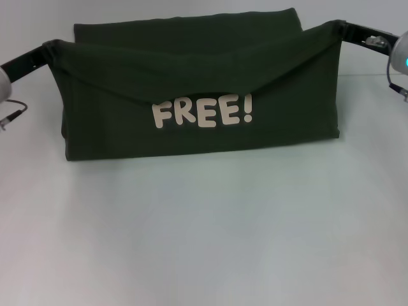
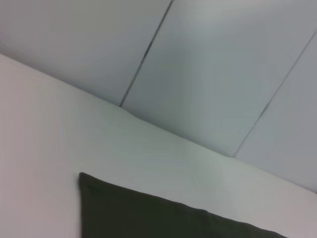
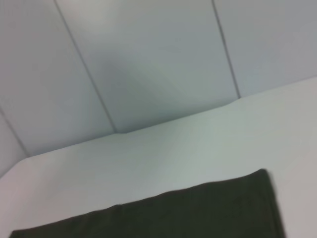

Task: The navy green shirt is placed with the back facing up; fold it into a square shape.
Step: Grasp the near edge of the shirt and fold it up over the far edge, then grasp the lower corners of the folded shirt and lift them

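Note:
The navy green shirt [image 1: 197, 83] is dark olive with a white "FREE!" print facing me. Its near layer is lifted off the white table [image 1: 204, 236] and sags in the middle between two raised corners. My left gripper [image 1: 50, 51] is shut on the left corner, and my right gripper [image 1: 336, 29] is shut on the right corner. A flat back layer of the shirt shows behind the raised edge. The lower edge rests on the table. A flat part of the shirt [image 2: 148, 218] fills the left wrist view's edge, and the shirt [image 3: 198, 213] also shows in the right wrist view.
The white table spreads wide in front of the shirt. A pale panelled wall [image 2: 208, 74] stands behind the table's far edge. Cables [image 1: 13, 115] hang by the left arm.

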Robot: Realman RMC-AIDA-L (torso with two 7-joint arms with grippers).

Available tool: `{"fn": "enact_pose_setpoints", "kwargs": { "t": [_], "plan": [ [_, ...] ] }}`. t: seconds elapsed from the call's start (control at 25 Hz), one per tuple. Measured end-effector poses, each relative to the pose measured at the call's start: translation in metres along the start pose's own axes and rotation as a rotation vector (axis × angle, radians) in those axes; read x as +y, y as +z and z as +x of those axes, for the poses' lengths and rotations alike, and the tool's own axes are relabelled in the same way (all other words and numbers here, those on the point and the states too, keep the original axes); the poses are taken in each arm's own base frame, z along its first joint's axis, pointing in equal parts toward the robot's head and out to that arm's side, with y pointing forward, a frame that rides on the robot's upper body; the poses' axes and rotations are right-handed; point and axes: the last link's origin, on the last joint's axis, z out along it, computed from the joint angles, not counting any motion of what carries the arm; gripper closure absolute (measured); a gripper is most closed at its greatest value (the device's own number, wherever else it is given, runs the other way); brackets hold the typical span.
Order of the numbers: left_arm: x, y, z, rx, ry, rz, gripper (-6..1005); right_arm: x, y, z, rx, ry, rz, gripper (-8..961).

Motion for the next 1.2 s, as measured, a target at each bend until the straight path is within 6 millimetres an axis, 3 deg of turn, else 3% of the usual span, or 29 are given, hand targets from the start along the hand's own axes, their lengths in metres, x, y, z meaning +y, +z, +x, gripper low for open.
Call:
{"fn": "enact_pose_setpoints", "kwargs": {
  "t": [0.44, 0.68, 0.8, 1.04, 1.2],
  "plan": [
    [0.021, 0.015, -0.023, 0.085, 0.121, 0.028, 962, 0.014, 0.016, 0.019, -0.024, -0.062, 0.129, 840],
    [0.021, 0.016, -0.03, 0.119, 0.093, 0.071, 962, 0.016, 0.017, 0.021, -0.029, -0.069, 0.131, 833],
    [0.019, 0.018, -0.031, 0.108, 0.094, 0.103, 961, 0.017, 0.017, 0.021, -0.028, -0.069, 0.131, 720],
    [0.015, 0.019, -0.026, 0.089, 0.116, 0.101, 804, 0.016, 0.017, 0.022, -0.027, -0.068, 0.133, 444],
    [0.014, 0.018, -0.021, 0.086, 0.139, 0.093, 623, 0.014, 0.016, 0.023, -0.025, -0.065, 0.139, 314]
  ]
}}
